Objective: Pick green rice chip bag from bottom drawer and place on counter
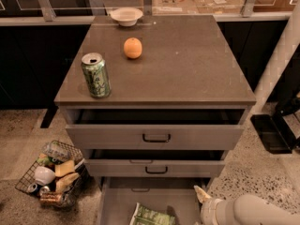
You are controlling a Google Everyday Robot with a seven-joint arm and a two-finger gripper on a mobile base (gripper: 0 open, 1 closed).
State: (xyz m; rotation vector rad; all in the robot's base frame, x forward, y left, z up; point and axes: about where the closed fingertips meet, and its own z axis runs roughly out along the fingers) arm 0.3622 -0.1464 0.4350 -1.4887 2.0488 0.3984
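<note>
The green rice chip bag (151,216) lies flat in the open bottom drawer (117,200), near its front middle, partly cut off by the bottom edge of the camera view. My gripper (204,196) sits at the drawer's right side on its white arm (248,212), to the right of the bag and apart from it. The counter (187,64) is the grey-brown top of the cabinet.
On the counter stand a green drink can (96,75), an orange (132,48) and a white bowl (126,16). The two upper drawers (156,137) are slightly open. A wire basket of items (49,172) sits on the floor at the left, a black object (272,132) at the right.
</note>
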